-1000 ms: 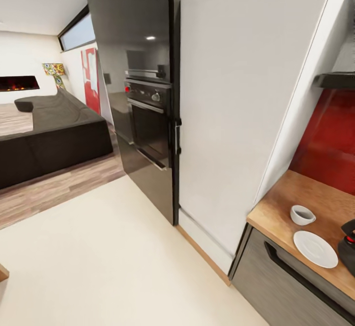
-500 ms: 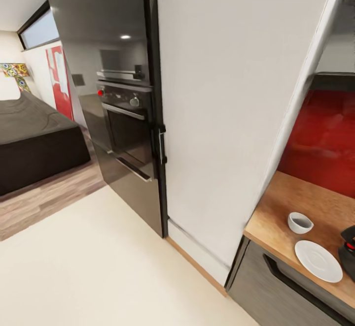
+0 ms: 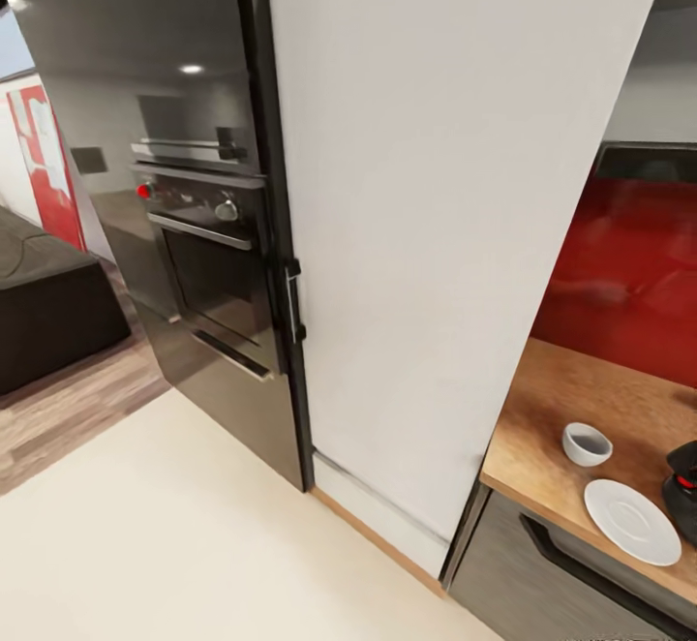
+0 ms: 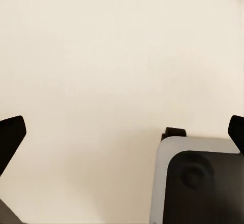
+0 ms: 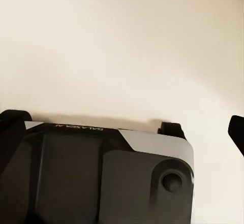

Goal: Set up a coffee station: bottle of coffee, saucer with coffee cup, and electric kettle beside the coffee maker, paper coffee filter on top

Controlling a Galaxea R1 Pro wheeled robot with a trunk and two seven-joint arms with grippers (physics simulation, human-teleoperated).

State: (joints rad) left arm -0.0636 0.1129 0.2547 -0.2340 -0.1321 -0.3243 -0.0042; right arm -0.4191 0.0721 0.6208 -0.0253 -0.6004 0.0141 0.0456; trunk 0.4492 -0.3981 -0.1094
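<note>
The kitchen countertop [image 3: 542, 409], light wood over a grey drawer front, shows at the lower right of the head view. On it stands the white coffee cup [image 3: 587, 443], upright and empty. The white saucer [image 3: 631, 522] lies bare just in front of the cup, apart from it. A black object with a red spot [image 3: 683, 491] is cut off by the picture's right edge; I cannot tell what it is. The bottle of coffee and the paper coffee filter are out of view. My left gripper [image 4: 122, 132] and right gripper [image 5: 124, 130] hang open over the cream floor, holding nothing.
A tall pale cabinet panel [image 3: 436, 234] stands between the counter and a black built-in oven [image 3: 208, 263]. A red backsplash [image 3: 629, 273] runs behind the counter under a dark shelf [image 3: 644, 162]. A dark sofa [image 3: 48, 321] sits far left. The robot's base [image 5: 101, 178] shows below the grippers.
The head camera has swung right: the sofa and far room slid off to the left and the pale panel fills more of the picture. Cup and saucer have not moved on the counter.
</note>
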